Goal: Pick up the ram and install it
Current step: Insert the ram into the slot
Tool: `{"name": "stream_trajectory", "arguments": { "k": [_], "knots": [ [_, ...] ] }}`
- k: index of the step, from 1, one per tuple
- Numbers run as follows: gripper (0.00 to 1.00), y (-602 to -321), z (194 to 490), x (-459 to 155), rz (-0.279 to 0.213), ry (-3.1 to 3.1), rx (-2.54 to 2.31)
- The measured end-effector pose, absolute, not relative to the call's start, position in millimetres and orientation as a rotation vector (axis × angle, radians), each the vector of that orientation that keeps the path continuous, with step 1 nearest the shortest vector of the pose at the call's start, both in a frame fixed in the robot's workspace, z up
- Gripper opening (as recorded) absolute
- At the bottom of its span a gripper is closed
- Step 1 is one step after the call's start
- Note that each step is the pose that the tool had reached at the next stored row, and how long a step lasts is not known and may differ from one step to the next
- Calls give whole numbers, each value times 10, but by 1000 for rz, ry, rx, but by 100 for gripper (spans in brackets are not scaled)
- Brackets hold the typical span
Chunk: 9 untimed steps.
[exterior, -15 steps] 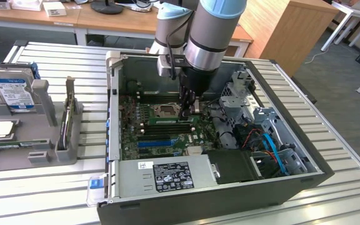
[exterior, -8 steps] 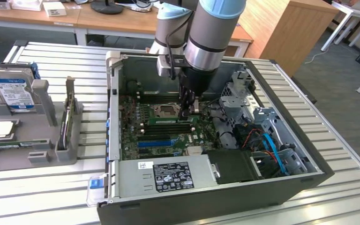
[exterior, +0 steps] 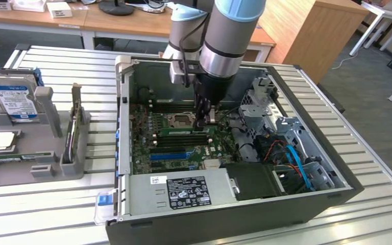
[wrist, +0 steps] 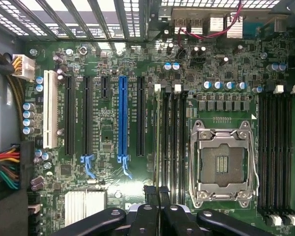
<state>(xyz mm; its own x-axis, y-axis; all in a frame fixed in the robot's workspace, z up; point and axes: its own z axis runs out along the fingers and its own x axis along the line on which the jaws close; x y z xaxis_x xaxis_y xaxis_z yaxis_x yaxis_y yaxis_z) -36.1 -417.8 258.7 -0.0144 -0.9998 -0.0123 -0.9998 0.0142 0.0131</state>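
Observation:
The ram (exterior: 182, 131) is a long green stick held on edge above the memory slots of the motherboard, beside the empty processor socket (exterior: 182, 120). In the wrist view the ram (wrist: 160, 137) shows edge-on as a thin line running from a white slot clip to my fingertips. My gripper (exterior: 206, 124) reaches straight down into the open computer case and sits at the end of the stick that lies toward the exterior view's right. Its two dark fingertips (wrist: 148, 191) are pressed together on that end, so my gripper (wrist: 156, 191) is shut on the ram.
The case wall (exterior: 122, 102) surrounds the board. A power supply (exterior: 182, 191) fills the near end, and drive cages with cables (exterior: 285, 148) stand at the exterior view's right. A grey fixture (exterior: 53, 153) outside holds a hard drive (exterior: 12, 99) and a processor chip (exterior: 2, 140).

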Motion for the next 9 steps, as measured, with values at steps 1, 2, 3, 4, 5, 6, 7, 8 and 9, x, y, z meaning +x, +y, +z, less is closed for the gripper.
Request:
{"name": "stream_trajectory", "arguments": {
  "k": [1, 2, 3, 4, 5, 6, 7, 8, 9],
  "knots": [
    [12, -4177, 2584, -361, -28, -2237, 2205],
    [12, -4177, 2580, -361, -28, -2237, 2205],
    [12, -4177, 2573, -361, -28, -2237, 2205],
    [12, -4177, 2566, -361, -28, -2237, 2205],
    [12, -4177, 2558, -362, -28, -2237, 2205],
    [12, -4176, 2550, -362, -28, -2237, 2205],
    [12, -4176, 2540, -362, -28, -2237, 2205],
    [12, -4176, 2534, -362, -28, -2237, 2205],
    [12, -4176, 2535, -362, -28, -2237, 2205]
  ]
}}
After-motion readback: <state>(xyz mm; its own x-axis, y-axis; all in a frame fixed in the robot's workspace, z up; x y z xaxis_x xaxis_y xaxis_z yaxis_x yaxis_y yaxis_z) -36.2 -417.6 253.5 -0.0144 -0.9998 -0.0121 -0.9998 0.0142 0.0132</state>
